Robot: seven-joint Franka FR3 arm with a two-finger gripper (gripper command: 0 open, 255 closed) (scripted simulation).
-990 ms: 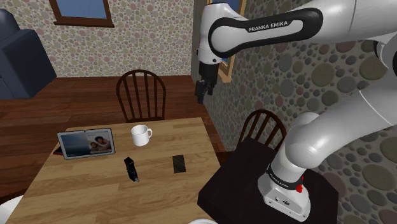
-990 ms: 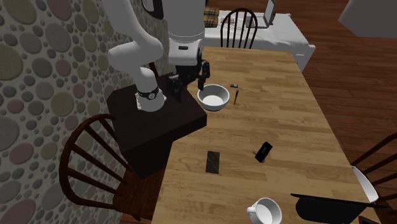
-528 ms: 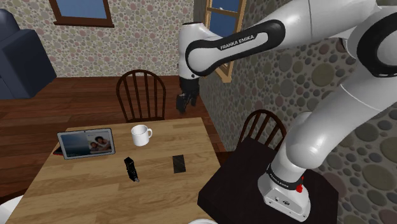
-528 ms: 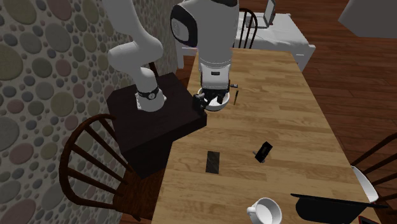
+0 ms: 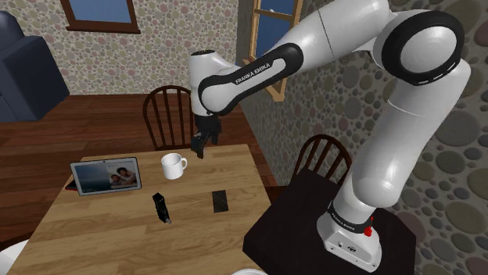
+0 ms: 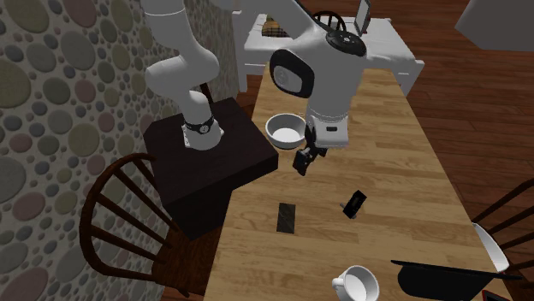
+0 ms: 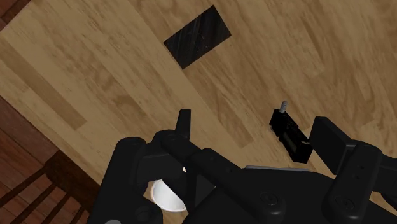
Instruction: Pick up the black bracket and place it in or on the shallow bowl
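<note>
Currently the all-black gripper (image 5: 201, 143) hangs near the middle of the shoulder view, above the far edge of the wooden table (image 5: 94, 230) and just right of a white mug (image 5: 173, 166). In the wrist view its 2 fingers (image 7: 184, 124) stand wide apart and clasp nothing.

The black bracket (image 5: 161, 207) lies on the tabletop below and left of the frame's centre, well apart from the gripper. A flat black slab (image 5: 220, 201) lies just to its right. A tablet (image 5: 105, 176) showing a photo stands at the left of the frame, and a dark wooden chair (image 5: 174, 117) sits behind the table.

In the second exterior view the gripper (image 6: 304, 161) is at the centre of the frame. The shallow white bowl (image 6: 286, 130) sits just above and left of it, near the table edge by the dark stand (image 6: 214, 171). The black bracket (image 6: 353, 203) lies below and right of the gripper, with bare wood between them. The flat black slab (image 6: 286, 217) lies lower in the frame, and the white mug (image 6: 358, 285) stands at the bottom edge.

Seen from the wrist, the black bracket (image 7: 291, 133) shows in the gap of the gripper (image 7: 254, 124), close beside 1 finger and untouched. The flat black slab (image 7: 197, 37) lies farther out on the wood.
</note>
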